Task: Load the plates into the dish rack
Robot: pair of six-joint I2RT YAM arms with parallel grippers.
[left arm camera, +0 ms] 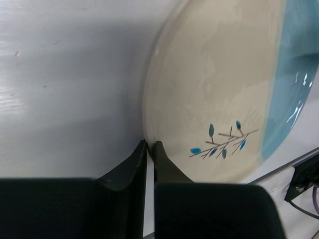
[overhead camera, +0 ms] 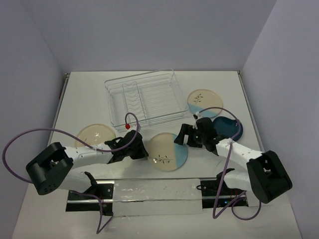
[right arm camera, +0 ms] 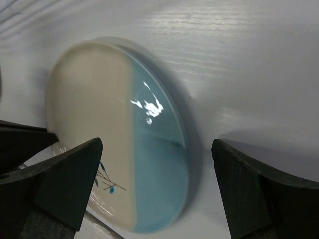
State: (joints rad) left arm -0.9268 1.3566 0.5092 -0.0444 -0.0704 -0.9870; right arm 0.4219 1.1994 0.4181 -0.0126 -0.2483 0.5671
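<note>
The wire dish rack (overhead camera: pixel 144 97) stands at the back middle of the table. A cream plate with a light-blue segment and sprig (overhead camera: pixel 168 152) (left arm camera: pixel 214 89) (right arm camera: pixel 119 149) lies in front of it. My left gripper (overhead camera: pixel 144 151) (left arm camera: pixel 150 144) is shut on this plate's left rim, one fingertip on each side of the edge. My right gripper (overhead camera: pixel 181 136) (right arm camera: pixel 157 144) hangs wide open over the plate's right, blue side, touching nothing. A second cream-and-blue plate (overhead camera: pixel 205 101) and a dark blue plate (overhead camera: pixel 230 127) lie right of the rack. A cream plate (overhead camera: pixel 95 134) lies at the left.
A shiny metal strip (overhead camera: pixel 149 191) runs along the near table edge between the arm bases. Purple cables (overhead camera: pixel 30 137) loop off both arms. Pale walls close in the table at the back and both sides.
</note>
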